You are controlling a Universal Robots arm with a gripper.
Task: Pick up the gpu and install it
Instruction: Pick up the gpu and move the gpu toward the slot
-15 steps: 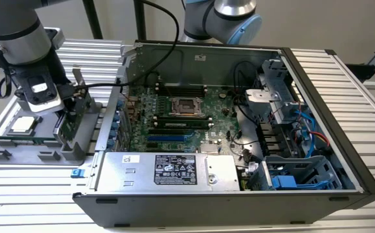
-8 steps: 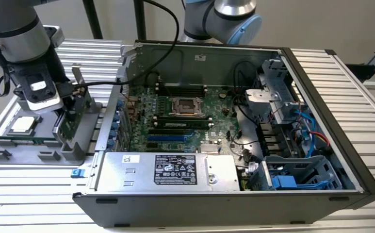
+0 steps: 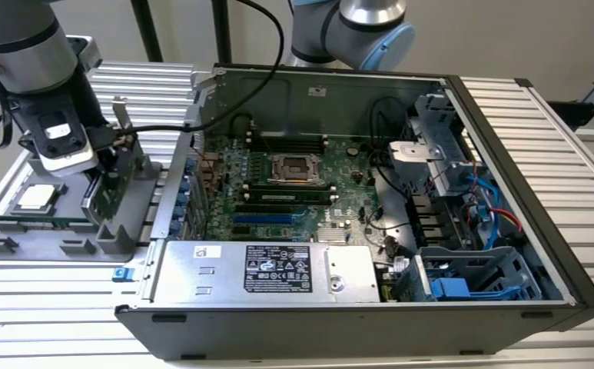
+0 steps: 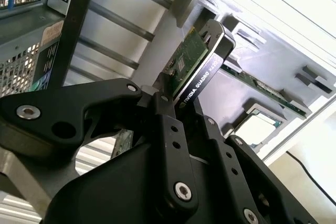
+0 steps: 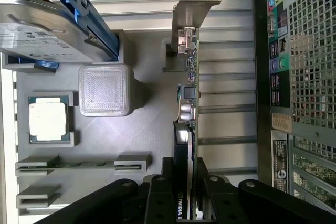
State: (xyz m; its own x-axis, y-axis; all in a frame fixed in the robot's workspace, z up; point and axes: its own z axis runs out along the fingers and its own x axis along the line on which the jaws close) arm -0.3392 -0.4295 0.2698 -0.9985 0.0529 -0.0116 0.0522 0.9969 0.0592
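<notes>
The gpu is held on edge above the grey parts tray, at the exterior view's left, outside the computer case. In the first wrist view the gpu is a slim blade with its silver bracket at the far end. In the second wrist view the gpu shows its green board and black shroud. My gripper holds it from above, and its black fingers press both faces of the card. Its lower edge is clear of the tray.
On the grey tray lie a processor chip, a narrow memory stick and a silver hard drive with blue tabs. The open computer case lies right beside the tray, showing its motherboard and power supply.
</notes>
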